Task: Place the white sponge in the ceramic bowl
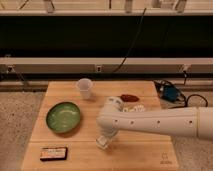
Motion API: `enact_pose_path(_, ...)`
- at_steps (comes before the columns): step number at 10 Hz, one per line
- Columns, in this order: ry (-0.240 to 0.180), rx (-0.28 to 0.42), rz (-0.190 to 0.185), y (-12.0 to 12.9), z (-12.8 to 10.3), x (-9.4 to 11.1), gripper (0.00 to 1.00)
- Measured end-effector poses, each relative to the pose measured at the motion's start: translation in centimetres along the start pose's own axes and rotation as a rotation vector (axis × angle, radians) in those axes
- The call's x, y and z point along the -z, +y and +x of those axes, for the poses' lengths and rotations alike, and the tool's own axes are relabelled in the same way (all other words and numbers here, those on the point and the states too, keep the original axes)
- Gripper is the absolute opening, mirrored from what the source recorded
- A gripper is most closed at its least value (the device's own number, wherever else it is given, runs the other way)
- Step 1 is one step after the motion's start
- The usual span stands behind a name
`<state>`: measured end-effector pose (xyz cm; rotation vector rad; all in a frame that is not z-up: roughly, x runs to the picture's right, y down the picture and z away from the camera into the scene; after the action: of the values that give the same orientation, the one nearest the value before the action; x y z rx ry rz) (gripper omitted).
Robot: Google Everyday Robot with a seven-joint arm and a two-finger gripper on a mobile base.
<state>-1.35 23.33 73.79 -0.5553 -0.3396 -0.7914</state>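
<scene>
The green ceramic bowl [63, 117] sits on the left part of the wooden table and holds nothing. My white arm reaches in from the right and bends down to the table's front middle. My gripper [104, 141] is low over the table there, to the right of the bowl and a little nearer the front. A small off-white block, the white sponge [102, 145], shows right at the gripper's tip, partly hidden by it. I cannot tell whether the sponge is held.
A translucent plastic cup [85, 89] stands at the back, behind the bowl. A black flat item with an orange stripe [53, 153] lies at the front left. A white package [136, 107] and a red-brown item [129, 97] lie behind my arm. A blue device with cables [170, 93] sits off the table's right edge.
</scene>
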Motion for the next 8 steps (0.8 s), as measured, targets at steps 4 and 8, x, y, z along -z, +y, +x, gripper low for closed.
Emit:
enact_pose_path(4,0.006,0.121,0.028,-6.6,-2.5,1.4,0.0)
enact_pose_path(8,0.014,0.259,0.043,-12.2,-5.7,2.0,0.0)
